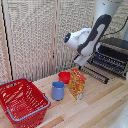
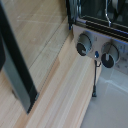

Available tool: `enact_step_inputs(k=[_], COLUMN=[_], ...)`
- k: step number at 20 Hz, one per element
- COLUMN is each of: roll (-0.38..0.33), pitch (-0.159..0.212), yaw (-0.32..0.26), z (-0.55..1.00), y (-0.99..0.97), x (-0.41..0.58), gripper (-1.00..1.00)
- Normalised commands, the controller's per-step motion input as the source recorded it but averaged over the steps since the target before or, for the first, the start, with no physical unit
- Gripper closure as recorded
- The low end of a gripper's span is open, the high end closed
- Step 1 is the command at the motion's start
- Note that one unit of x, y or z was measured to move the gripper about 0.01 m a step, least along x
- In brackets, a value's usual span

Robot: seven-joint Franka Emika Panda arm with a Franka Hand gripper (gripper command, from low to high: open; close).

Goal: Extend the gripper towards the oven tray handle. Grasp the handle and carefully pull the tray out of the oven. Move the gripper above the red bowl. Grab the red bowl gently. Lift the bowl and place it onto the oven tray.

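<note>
Wooden boards made up the table (image 1: 100, 107), pale and running across the whole scene in front of a light slatted screen (image 1: 35, 35). On the exterior view's right stood the oven (image 1: 116, 50), dark with silvery trim, its door (image 1: 95, 74) folded down and the tray (image 1: 111, 62) of thin dark bars showing in the opening. The white robot arm (image 1: 92, 37) bent down in front of the oven, and its gripper (image 1: 80, 62) hung just behind the top of an orange snack bag (image 1: 76, 83); the claw was too small and too hidden in that view for me to tell whether the jaws stood apart or together. The red bowl (image 1: 64, 77) sat on the table near the middle, just beside the snack bag on the exterior view's left of it and just behind a blue cup (image 1: 58, 90). A big red wire basket (image 1: 22, 102) with blue handles stood at the exterior view's left, well apart from the oven.

The wrist view showed the wooden table (image 2: 55, 90) close up, the lower front corner of the oven (image 2: 100, 22) with two round grey knobs (image 2: 84, 44), and a thin dark rod (image 2: 95, 77) lying on the surface below them. A dark slanting bar (image 2: 15, 65) crossed that picture, blurred; I could not tell what it belonged to, and the fingertips themselves did not show clearly
</note>
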Motion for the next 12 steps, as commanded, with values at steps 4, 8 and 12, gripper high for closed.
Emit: enact_step_inputs(k=[4, 8, 12], roll=[0.006, 0.0, 0.0], pitch=[-0.028, -0.012, -0.003], yaw=[0.018, 0.042, 0.013], z=[0.0, 0.0, 0.0], y=[-1.0, -0.9, -0.74], x=[-0.047, 0.016, 0.104], gripper=[-1.0, -1.0, -1.0])
